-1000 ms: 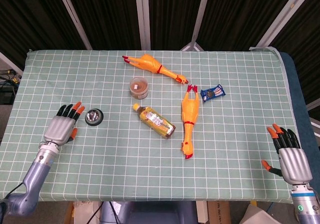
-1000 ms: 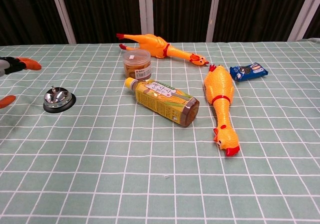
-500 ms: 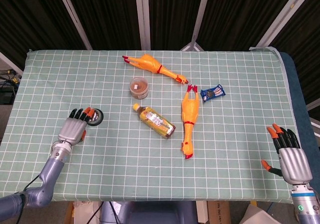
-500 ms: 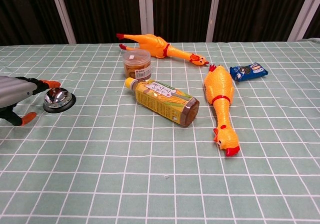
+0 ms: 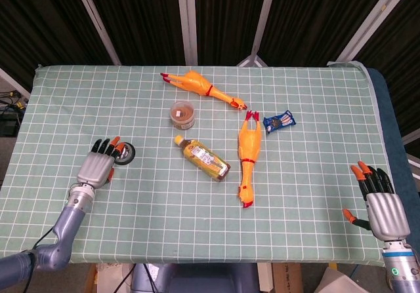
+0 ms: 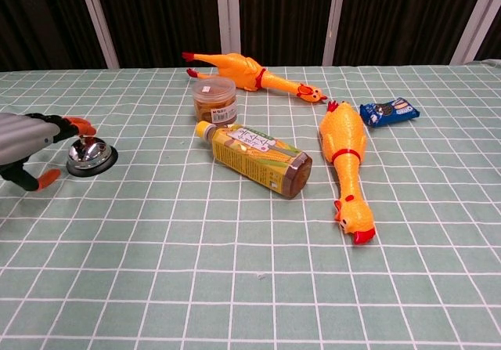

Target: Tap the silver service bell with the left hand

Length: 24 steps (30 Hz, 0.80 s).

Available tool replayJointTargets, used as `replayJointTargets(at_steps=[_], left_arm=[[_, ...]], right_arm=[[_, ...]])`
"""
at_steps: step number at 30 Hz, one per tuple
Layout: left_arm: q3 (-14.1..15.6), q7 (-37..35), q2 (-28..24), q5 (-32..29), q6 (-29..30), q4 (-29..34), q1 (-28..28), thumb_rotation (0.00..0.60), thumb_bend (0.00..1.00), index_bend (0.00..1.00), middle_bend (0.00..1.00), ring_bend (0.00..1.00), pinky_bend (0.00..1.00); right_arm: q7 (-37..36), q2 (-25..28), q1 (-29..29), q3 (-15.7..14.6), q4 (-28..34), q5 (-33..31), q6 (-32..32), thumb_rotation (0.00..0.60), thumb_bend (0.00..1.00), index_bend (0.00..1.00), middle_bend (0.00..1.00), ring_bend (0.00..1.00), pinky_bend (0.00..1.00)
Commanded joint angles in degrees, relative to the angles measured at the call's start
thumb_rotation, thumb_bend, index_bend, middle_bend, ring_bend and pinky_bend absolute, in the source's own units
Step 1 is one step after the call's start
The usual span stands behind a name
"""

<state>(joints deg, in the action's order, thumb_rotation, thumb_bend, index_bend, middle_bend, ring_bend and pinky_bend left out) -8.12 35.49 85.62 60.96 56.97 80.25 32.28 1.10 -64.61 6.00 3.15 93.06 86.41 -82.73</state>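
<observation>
At table's left side, silver service bell (image 6: 91, 155) sits upright on the checked cloth, well apart from the bottle (image 5: 202, 158) and rubber chickens. Left hand (image 5: 98, 167) hovers just beside it, fingers stretched forward and slightly apart, holding nothing; orange fingertips (image 6: 81, 125) reach over the bell's dome. Contact with the button can't be confirmed from either view. Approach and press look done; judged remaining: lift off. Right hand (image 5: 380, 202) hovers at the table's far right edge, fingers apart, empty, uninvolved.
</observation>
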Motion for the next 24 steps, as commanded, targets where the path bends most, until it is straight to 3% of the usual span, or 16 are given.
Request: replayJointTargets(at_steps=[1, 4, 9, 14, 19, 24], left_arm=[[-1.93, -1.73, -1.36, 2.19, 2.77, 2.37, 0.56, 0.600, 0.67, 0.00, 0.00, 0.00, 0.00], [-3.67, -3.91, -3.02, 3.96, 5.32, 5.59, 0.56, 0.600, 0.63, 0.00, 0.00, 0.00, 0.00], [-3.46, -6.51, -7.16, 6.85, 10.01, 11.37, -2.02, 0.600, 0.34, 0.00, 0.00, 0.00, 0.00], [1.79, -8.91, -12.73, 12.46, 16.13, 16.67, -8.00, 0.600, 0.22, 0.00, 0.00, 0.00, 0.00], [7.47, -14.60, -18.29, 17.70, 22.85, 20.23, -15.12, 0.600, 0.19, 0.00, 0.00, 0.00, 0.00], [11.58, -18.35, -20.72, 22.43, 28.02, 18.51, -20.11, 0.600, 0.19, 0.00, 0.00, 0.00, 0.00]], right_arm=[[-0.15, 0.05, -0.02, 0.04, -0.01, -0.08, -0.01, 0.600, 0.25, 0.00, 0.00, 0.00, 0.00], [-0.34, 0.13, -0.03, 0.05, 0.00, -0.08, -0.03, 0.600, 0.25, 0.00, 0.00, 0.00, 0.00], [0.14, 0.12, -0.07, -0.02, -0.31, 0.12, -0.20, 0.600, 0.25, 0.00, 0.00, 0.00, 0.00], [1.22, -0.30, -0.16, 0.11, -0.73, 0.38, -0.84, 0.600, 0.25, 0.00, 0.00, 0.00, 0.00], [2.11, -0.78, -0.20, 0.07, -0.91, 0.51, -1.05, 0.600, 0.25, 0.00, 0.00, 0.00, 0.00], [3.16, -1.10, -0.19, 0.06, -0.97, 0.43, -1.04, 0.600, 0.25, 0.00, 0.00, 0.00, 0.00]])
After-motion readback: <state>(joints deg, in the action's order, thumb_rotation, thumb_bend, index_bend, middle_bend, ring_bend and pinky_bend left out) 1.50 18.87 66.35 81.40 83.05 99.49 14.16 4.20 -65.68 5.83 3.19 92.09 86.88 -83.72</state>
